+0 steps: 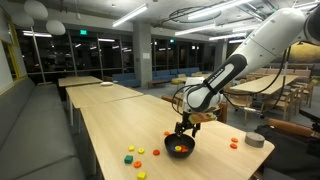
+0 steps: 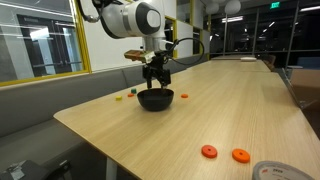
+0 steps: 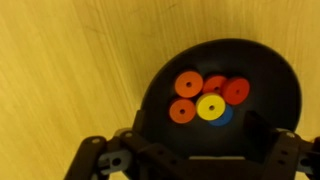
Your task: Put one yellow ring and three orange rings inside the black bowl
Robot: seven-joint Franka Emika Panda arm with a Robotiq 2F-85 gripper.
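The gripper (image 2: 155, 80) hung open, empty, over the smooth round bowl (image 3: 270, 75). Flat rings (image 3: 186, 85) inside half hid a blue piece (image 3: 227, 118).

The long pale wooden tabletop (image 2: 200, 112) carries the black bowl (image 2: 155, 99) directly under the fingers (image 2: 150, 77). Small yellow, green and red pieces (image 1: 131, 149) lie near the bowl, off to one side of the fingers. Well apart from the fingers sit two orange rings (image 2: 209, 151) and a grey tape roll (image 2: 275, 172).
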